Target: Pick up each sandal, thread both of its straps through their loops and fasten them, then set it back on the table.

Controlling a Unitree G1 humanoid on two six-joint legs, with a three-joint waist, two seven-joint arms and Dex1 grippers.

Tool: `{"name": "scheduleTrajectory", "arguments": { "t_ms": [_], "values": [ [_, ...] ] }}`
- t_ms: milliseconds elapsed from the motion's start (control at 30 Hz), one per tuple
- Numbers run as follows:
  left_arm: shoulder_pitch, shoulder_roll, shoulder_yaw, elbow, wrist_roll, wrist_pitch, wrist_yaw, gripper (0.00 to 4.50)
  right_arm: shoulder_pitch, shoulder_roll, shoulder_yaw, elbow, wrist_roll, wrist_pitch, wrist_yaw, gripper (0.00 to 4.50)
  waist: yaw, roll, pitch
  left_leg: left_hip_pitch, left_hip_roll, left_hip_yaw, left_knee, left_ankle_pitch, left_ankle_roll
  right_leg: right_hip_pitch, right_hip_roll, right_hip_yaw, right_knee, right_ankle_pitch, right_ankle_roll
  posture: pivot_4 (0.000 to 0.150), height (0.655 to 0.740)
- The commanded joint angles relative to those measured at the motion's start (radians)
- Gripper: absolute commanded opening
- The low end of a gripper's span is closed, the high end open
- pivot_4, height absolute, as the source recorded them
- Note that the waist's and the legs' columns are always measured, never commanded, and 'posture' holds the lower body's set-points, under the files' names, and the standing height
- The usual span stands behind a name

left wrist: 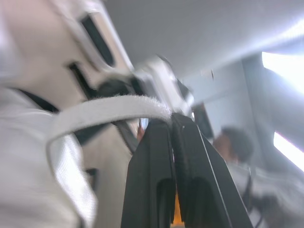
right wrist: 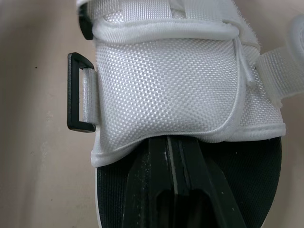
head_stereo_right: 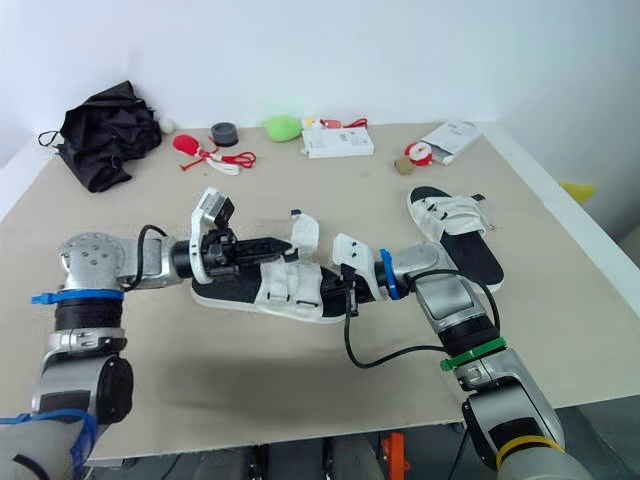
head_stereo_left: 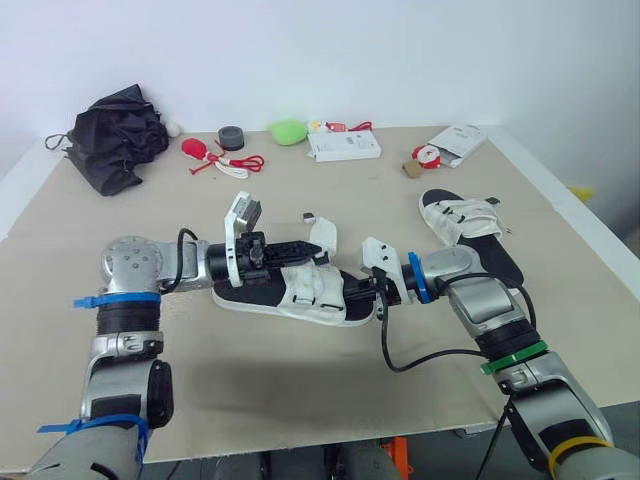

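two sandals are on the table [head_stereo_left: 300,400]. one sandal [head_stereo_left: 300,290] is in the middle, between the two grippers; i cannot tell if its sole touches the board. the second sandal [head_stereo_left: 470,230] lies flat and well apart, near the right edge.

along the far edge lie one black bundle [head_stereo_left: 115,135], one dark roll [head_stereo_left: 231,137], one green lump [head_stereo_left: 288,130] and two white boxes [head_stereo_left: 343,146]. the front and left parts of the table are bare.

the middle sandal has a black footbed and a white woven upper with one black loop [right wrist: 78,92] at its side. the left gripper [left wrist: 170,118] is clenched on a white strap [left wrist: 104,109], which stands up from the sandal. the right gripper [right wrist: 172,145] has its fingers pressed together on the footbed. their tips are hidden under the upper, so i cannot tell if they pinch it.
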Motion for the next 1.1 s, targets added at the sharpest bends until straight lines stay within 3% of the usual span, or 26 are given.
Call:
{"name": "scheduleTrajectory", "arguments": {
  "t_ms": [33,200,467,867,933,1033,1100],
  "values": [
    [-0.04,-0.018,0.087,0.092,0.01,-0.011,0.076,0.06,0.027,-0.016,0.04,0.041,-0.052,0.02,-0.014,0.0,0.0,0.0,0.0,0.001,0.0,0.0,0.0,0.0,0.0,0.001,0.0,0.0,0.0,0.0,0.0,0.15,0.74],
    [-0.057,-0.046,0.109,0.128,0.018,0.01,0.102,0.06,0.031,-0.018,0.038,0.035,-0.05,0.023,-0.016,0.0,0.0,0.0,0.0,0.003,0.0,0.0,0.0,-0.001,-0.002,0.003,-0.002,-0.002,0.0,0.0,-0.001,0.15,0.74],
    [-0.096,-0.054,0.08,0.094,-0.057,0.08,-0.001,0.06,0.037,-0.019,0.036,0.029,-0.048,0.029,-0.019,0.0,0.0,0.0,0.0,0.003,-0.001,-0.001,0.0,-0.001,-0.004,0.003,-0.002,-0.003,0.0,0.0,-0.001,0.15,0.74],
    [-0.08,-0.058,0.129,0.164,0.063,0.026,0.058,0.06,0.046,-0.021,0.033,0.019,-0.047,0.035,-0.023,0.0,0.0,0.0,0.0,0.003,0.0,-0.001,-0.001,-0.001,-0.004,0.003,-0.003,-0.004,-0.001,-0.001,-0.001,0.15,0.74],
    [-0.05,-0.065,0.103,0.201,0.138,-0.052,0.083,0.06,0.048,-0.021,0.033,0.016,-0.046,0.038,-0.024,0.0,0.0,0.0,0.0,0.003,0.0,-0.001,-0.001,-0.002,-0.004,0.003,-0.003,-0.005,-0.001,-0.001,-0.001,0.15,0.74],
    [-0.056,-0.078,0.136,0.298,0.198,-0.175,0.136,0.93,0.052,-0.023,0.033,0.009,-0.045,0.044,-0.026,0.0,0.0,0.001,-0.001,0.004,-0.001,-0.001,-0.001,-0.002,-0.005,0.004,-0.004,-0.005,-0.001,-0.001,-0.002,0.15,0.74],
    [-0.065,-0.081,0.142,0.331,0.222,-0.218,0.159,1.84,0.054,-0.026,0.033,0.004,-0.044,0.046,-0.027,0.0,0.001,0.001,-0.001,0.004,0.0,-0.001,-0.001,-0.002,-0.005,0.004,-0.004,-0.005,-0.001,-0.001,-0.002,0.15,0.74]
  ]
}}
